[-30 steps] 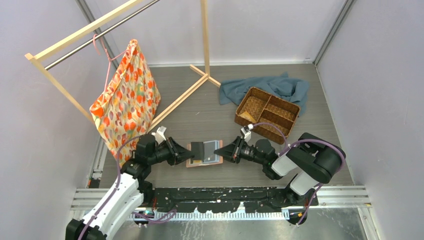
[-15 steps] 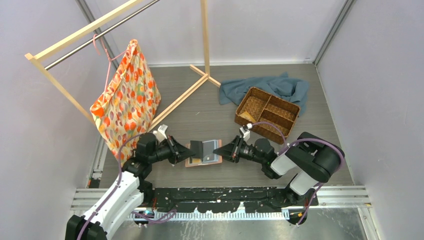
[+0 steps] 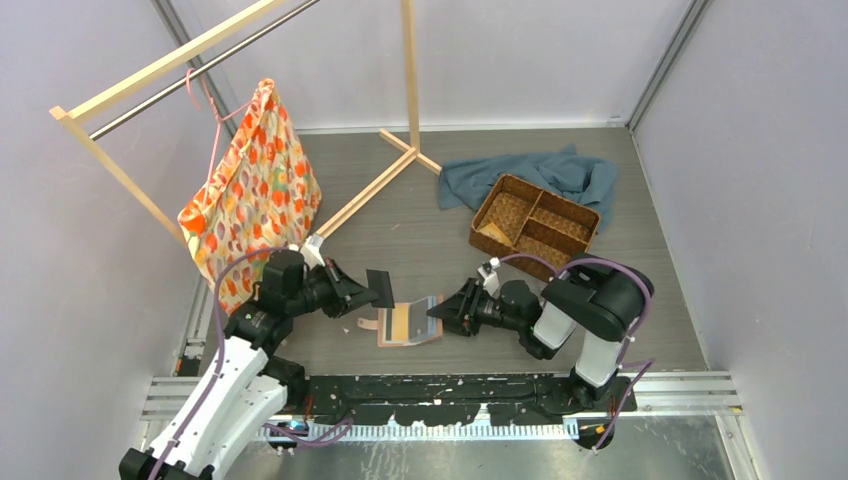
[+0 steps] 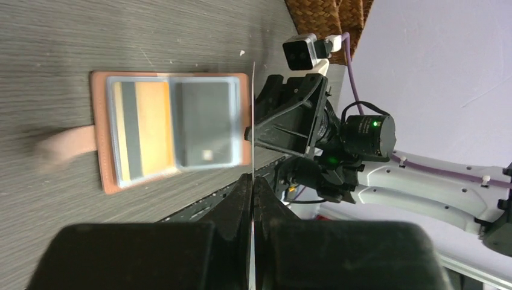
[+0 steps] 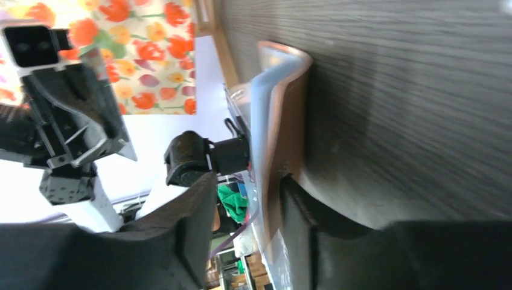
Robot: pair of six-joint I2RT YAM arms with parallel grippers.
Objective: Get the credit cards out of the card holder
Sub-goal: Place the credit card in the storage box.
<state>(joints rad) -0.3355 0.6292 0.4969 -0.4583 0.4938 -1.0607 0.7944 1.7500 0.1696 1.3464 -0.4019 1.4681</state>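
The salmon-pink card holder (image 3: 428, 336) lies open on the table, its snap tab pointing left. A tan-gold card (image 4: 151, 127) and a dark card (image 4: 205, 124) sit in its grey slots (image 4: 99, 121). My left gripper (image 3: 368, 293) is shut on a black credit card (image 3: 380, 288) and holds it in the air up and left of the holder. In the left wrist view that card (image 4: 252, 121) shows edge-on between the closed jaws (image 4: 252, 178). My right gripper (image 3: 437, 311) straddles the holder's raised right edge (image 5: 284, 103). It is open (image 5: 250, 181), with a gap on one side.
A brown woven three-compartment basket (image 3: 535, 228) stands at the back right on a blue cloth (image 3: 560, 170). A floral bag (image 3: 250, 200) hangs from a wooden rack (image 3: 360, 200) at the back left. The table's near edge with the arm bases runs just below the holder.
My left gripper closed on the black card and drew it up and left, out of the holder. The right gripper's jaws widened and the holder shifted slightly toward the near edge.
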